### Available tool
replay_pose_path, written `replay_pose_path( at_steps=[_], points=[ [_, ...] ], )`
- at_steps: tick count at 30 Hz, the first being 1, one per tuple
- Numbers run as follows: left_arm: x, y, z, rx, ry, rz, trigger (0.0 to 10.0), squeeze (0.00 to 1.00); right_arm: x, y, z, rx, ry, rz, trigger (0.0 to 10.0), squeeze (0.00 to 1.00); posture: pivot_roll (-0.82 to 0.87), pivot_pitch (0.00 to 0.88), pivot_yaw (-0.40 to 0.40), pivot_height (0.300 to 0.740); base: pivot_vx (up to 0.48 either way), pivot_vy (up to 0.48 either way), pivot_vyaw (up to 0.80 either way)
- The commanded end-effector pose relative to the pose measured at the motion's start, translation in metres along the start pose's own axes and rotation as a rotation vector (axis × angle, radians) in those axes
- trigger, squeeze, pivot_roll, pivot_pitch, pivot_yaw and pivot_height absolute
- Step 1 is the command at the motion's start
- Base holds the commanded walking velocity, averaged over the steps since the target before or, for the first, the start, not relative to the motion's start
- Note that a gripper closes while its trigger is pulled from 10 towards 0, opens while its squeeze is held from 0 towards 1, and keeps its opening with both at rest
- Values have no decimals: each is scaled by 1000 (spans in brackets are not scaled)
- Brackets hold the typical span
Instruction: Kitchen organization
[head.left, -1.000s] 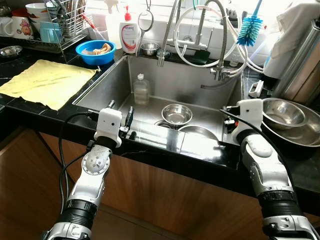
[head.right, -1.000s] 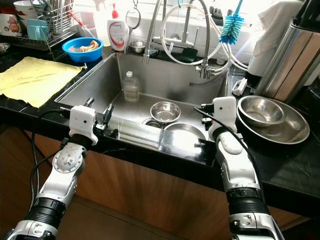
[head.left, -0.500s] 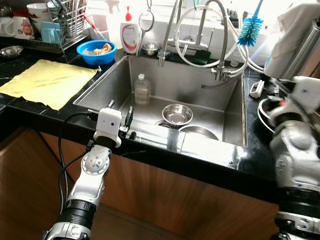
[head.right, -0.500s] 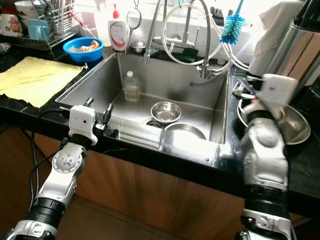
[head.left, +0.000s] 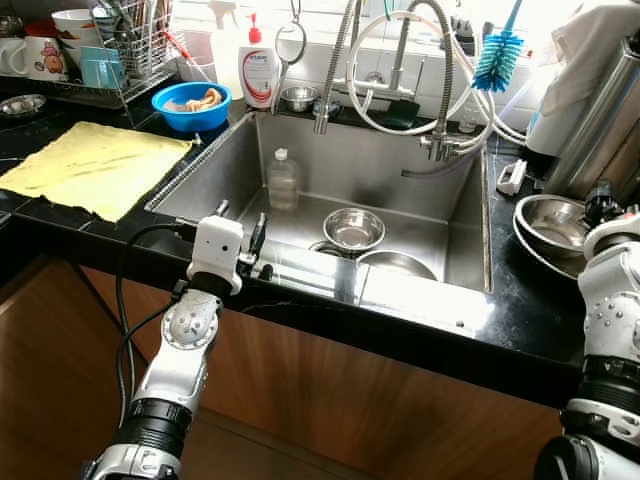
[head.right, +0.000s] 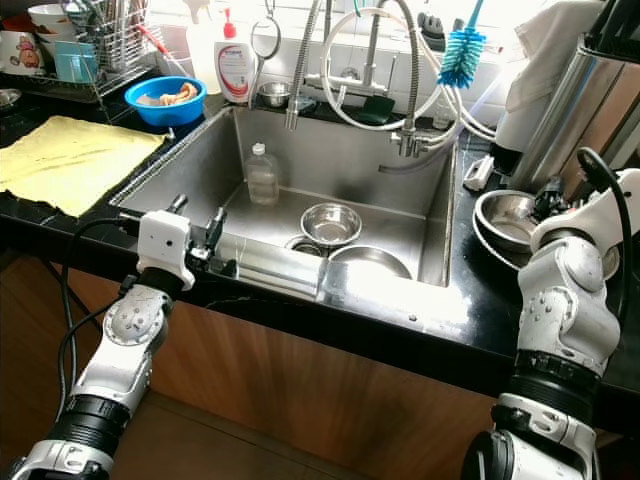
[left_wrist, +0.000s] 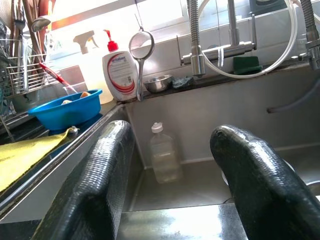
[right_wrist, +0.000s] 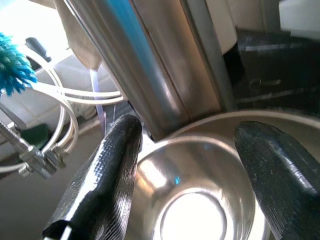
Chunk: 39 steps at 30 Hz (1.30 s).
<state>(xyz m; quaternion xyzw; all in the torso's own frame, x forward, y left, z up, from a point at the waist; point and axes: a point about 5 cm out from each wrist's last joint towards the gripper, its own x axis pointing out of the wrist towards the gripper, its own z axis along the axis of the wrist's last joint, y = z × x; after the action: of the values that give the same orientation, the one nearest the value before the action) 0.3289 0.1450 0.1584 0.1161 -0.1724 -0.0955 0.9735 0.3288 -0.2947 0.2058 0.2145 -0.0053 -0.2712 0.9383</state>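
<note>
My left gripper (head.left: 240, 222) rests at the sink's front edge, its fingers (left_wrist: 95, 190) open and empty, facing into the steel sink (head.left: 215, 170). In the sink stand a clear plastic bottle (head.left: 282, 180) and a small steel bowl (head.left: 353, 228), with another steel dish (head.left: 397, 264) just in front of it. On the black counter to the right sit stacked steel bowls (head.left: 545, 215). My right gripper (head.left: 598, 196) hangs just above them, open, one finger (right_wrist: 102, 180) on each side of the inner bowl (right_wrist: 200, 200), gripping nothing.
A yellow cloth (head.left: 95, 165) lies on the left counter, with a blue bowl (head.left: 191, 103), a soap dispenser (head.left: 259, 72) and a dish rack (head.left: 120, 50) behind it. Faucet hoses (head.left: 400, 70) and a blue brush (head.left: 497, 55) hang over the sink. A tall steel container (head.left: 610, 120) stands at the right.
My right arm has swung from the sink's front right corner out to the right, over the bowls on the counter. The left arm has stayed put.
</note>
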Motion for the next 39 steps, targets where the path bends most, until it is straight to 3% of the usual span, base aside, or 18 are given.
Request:
replay_pose_path(
  at_steps=[1,5,8,30,39],
  points=[
    [2,2,3,13,-12,-1,10000,0,2,-2,2,23,11,-23,10000,0,59,0,-30,740,0,0,0],
    [2,3,3,13,-10,0,10000,0,3,-8,3,43,15,-67,10000,0,58,0,-30,740,0,0,0],
    [2,3,3,13,-9,1,10000,0,4,-10,-1,109,52,-76,10000,0,59,0,-31,740,0,0,0],
    [2,5,2,15,-5,8,10000,0,4,-16,-12,141,123,-122,10000,0,61,0,-31,740,0,0,0],
    [1,6,2,18,-4,9,10000,0,4,-16,-25,101,190,-120,10000,0,64,0,-29,740,0,0,0]
  ],
)
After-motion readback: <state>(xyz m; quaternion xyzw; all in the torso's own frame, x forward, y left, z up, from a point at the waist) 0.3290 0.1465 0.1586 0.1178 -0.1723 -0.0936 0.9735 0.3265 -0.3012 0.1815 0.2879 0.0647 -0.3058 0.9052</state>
